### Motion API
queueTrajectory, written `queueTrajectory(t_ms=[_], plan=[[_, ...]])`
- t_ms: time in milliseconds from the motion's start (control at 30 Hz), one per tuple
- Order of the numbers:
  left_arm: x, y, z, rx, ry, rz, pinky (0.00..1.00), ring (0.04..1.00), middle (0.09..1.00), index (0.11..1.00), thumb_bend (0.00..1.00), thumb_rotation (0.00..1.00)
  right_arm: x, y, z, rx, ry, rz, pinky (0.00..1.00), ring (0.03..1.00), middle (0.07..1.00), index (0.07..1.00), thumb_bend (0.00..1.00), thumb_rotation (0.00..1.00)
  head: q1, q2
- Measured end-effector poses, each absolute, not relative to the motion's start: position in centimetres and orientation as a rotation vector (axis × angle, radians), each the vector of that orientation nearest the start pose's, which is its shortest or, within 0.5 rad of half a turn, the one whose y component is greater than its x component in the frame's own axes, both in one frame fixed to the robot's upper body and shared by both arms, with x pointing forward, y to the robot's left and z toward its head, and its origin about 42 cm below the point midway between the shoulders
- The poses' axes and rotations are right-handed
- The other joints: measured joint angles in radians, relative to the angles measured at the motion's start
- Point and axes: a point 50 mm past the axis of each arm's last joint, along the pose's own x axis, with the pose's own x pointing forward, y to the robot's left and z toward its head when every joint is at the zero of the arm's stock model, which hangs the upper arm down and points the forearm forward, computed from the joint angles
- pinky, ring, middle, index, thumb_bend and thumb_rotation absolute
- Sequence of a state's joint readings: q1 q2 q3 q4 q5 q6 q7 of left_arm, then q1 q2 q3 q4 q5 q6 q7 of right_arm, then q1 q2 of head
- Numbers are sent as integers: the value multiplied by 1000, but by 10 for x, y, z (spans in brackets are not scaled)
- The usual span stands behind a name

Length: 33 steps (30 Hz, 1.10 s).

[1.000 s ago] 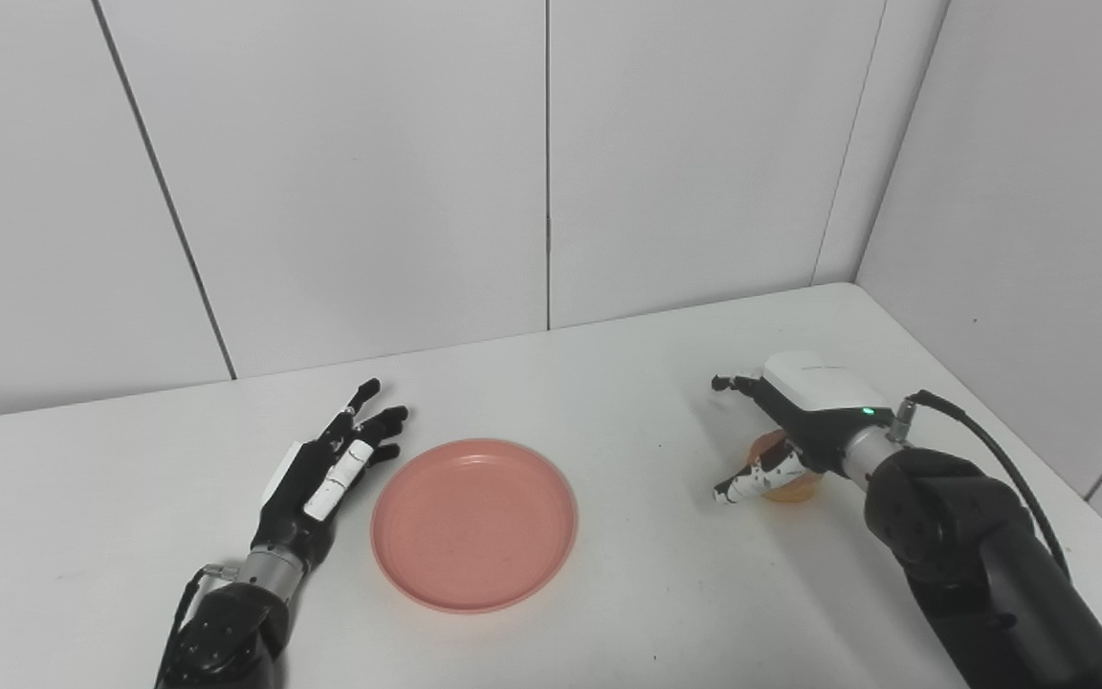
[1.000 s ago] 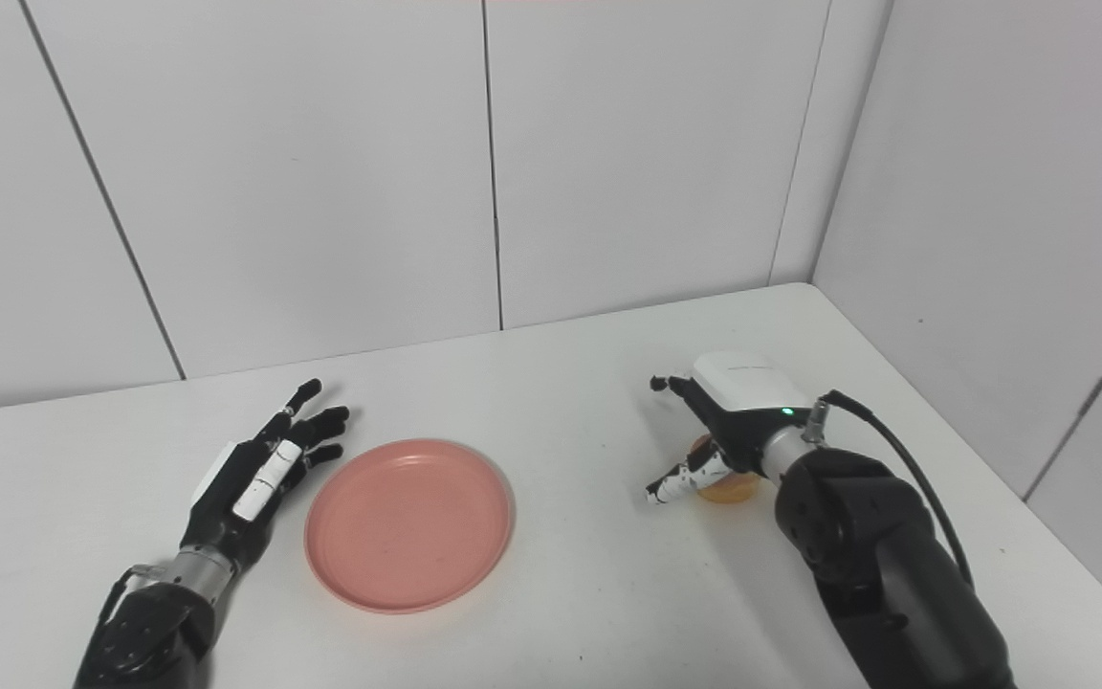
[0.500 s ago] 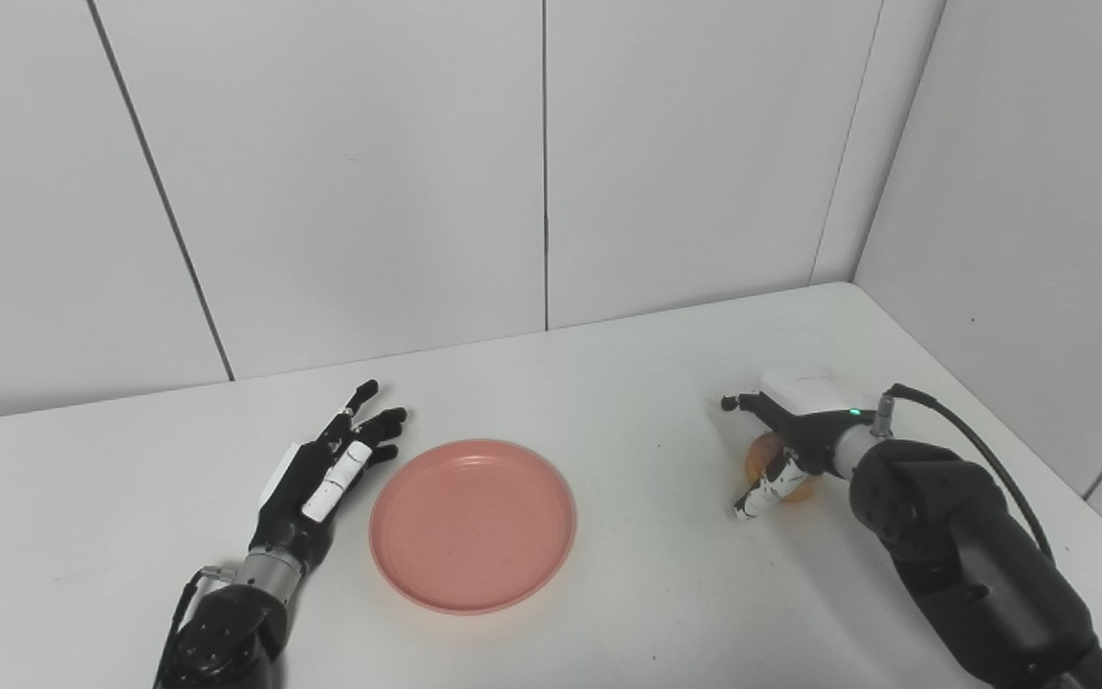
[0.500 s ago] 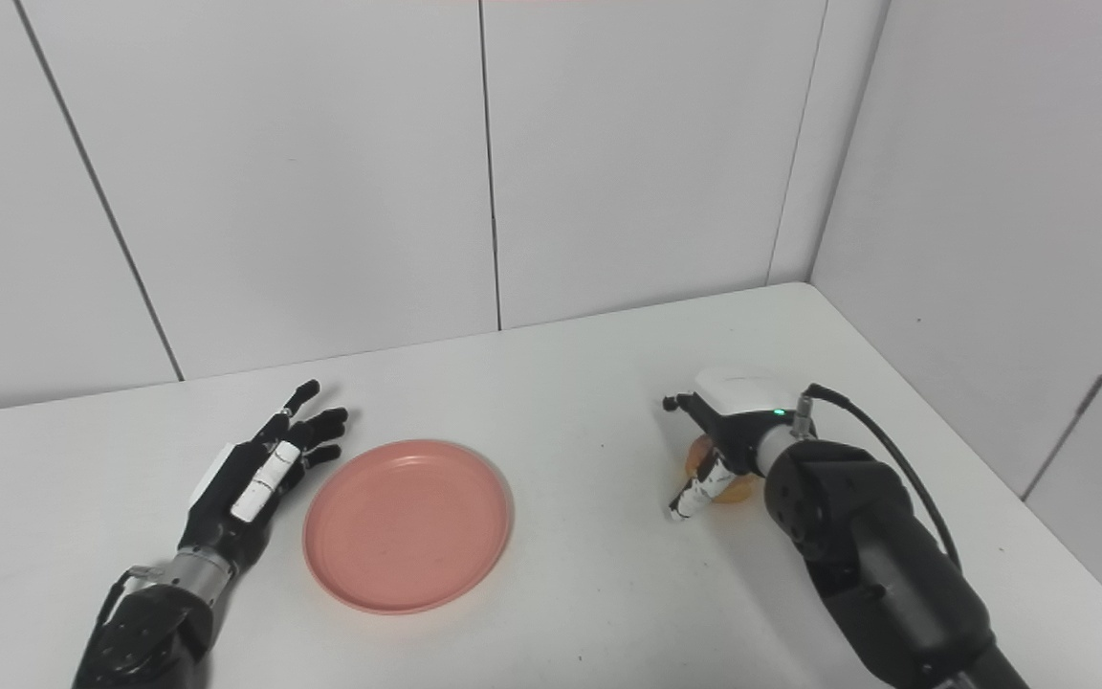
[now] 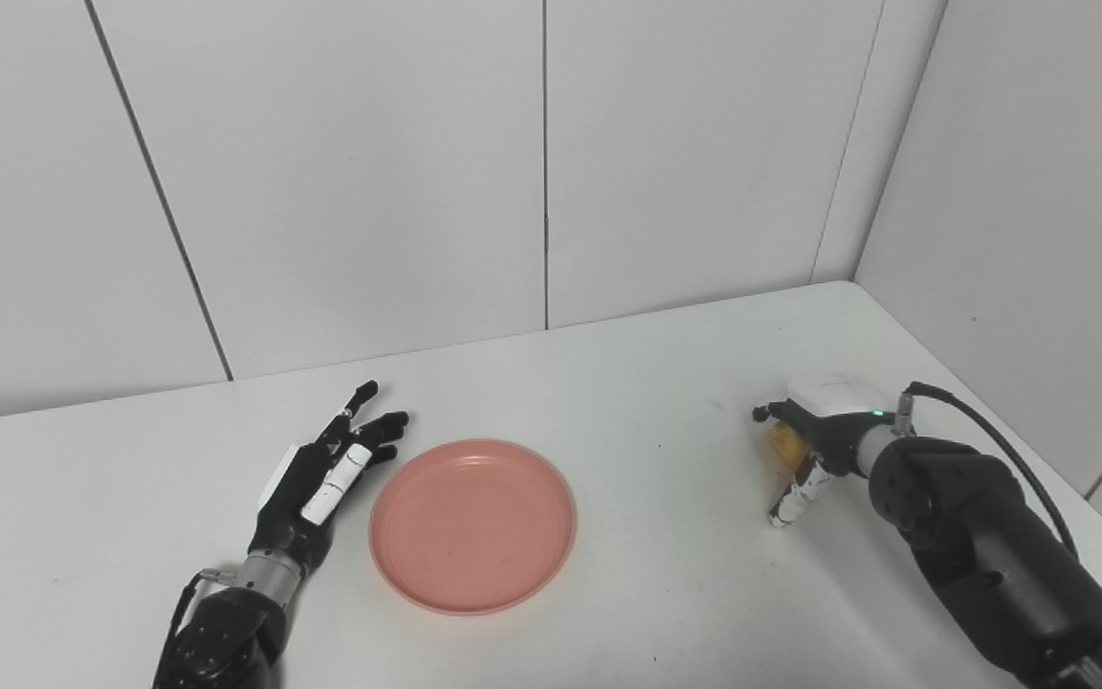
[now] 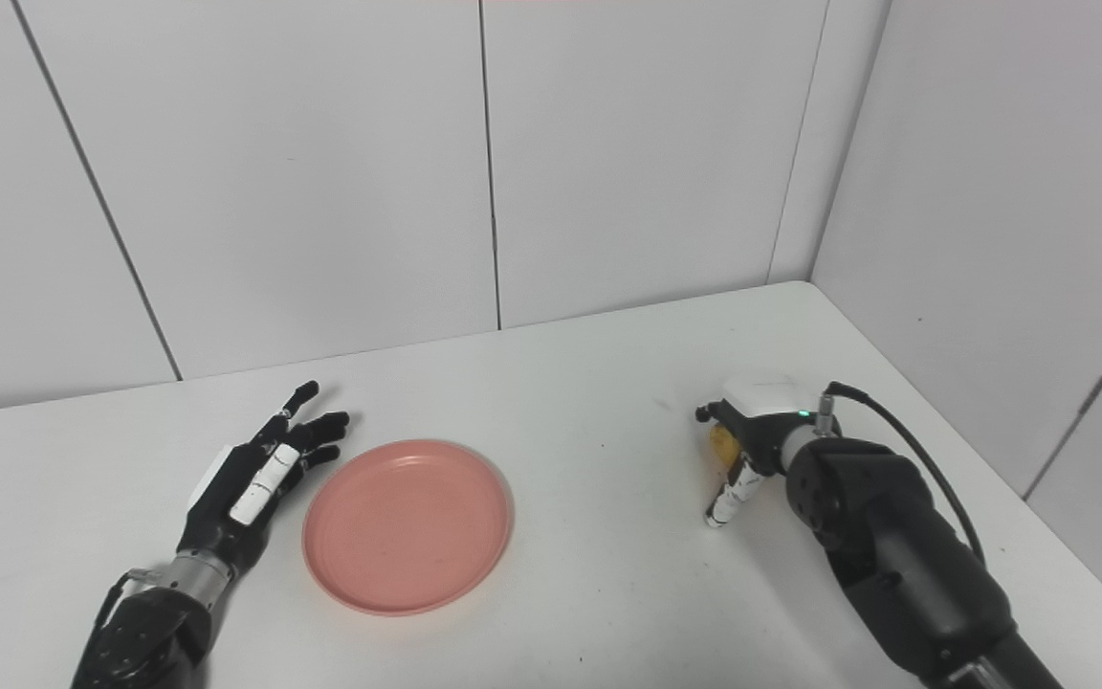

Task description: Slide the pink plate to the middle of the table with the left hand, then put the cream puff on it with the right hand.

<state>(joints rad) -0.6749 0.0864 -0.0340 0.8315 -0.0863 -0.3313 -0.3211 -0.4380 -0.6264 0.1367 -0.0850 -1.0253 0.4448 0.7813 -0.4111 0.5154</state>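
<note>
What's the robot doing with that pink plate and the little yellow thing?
The pink plate sits near the middle of the white table. The left hand lies open just beside it, holding nothing. Over on the right, the right hand is wrapped around the cream puff, though its fingers hide how firmly it grips. The puff is not on the plate yet.

Lab or test booth, not a home: plain white table (image 5: 608,383) pushed into a corner of bare white wall panels (image 5: 360,172) with dark vertical seams, no furniture or decor, black robot arm with exposed cable (image 5: 981,435) over the tabletop.
</note>
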Motion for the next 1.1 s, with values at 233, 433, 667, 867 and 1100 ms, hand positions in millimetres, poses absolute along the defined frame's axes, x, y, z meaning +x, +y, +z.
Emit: queueTrajectory(t_ms=[233,433,667,867,1100], plan=[[477,173,141,73,-139,-455,821,838,799,924,862,742,391,-357,267,-1517,462,139,539,772,838,823,922,72,2,-2],[474,173,142,77,-145,-460,830,844,804,937,831,744,392,-357,269,-1537,485,154,503,721,821,816,892,63,8,3],[474,173,141,78,-137,-460,818,826,801,925,839,745,393,-361,271,-1579,503,134,272,399,496,688,588,0,8,3],[474,174,141,80,-135,-461,815,819,797,923,832,745,393,-361,269,-1604,512,105,425,651,687,491,514,104,9,6],[473,174,140,80,-128,-464,837,837,792,916,859,744,394,-360,268,-1629,522,97,376,602,683,492,509,114,9,6]])
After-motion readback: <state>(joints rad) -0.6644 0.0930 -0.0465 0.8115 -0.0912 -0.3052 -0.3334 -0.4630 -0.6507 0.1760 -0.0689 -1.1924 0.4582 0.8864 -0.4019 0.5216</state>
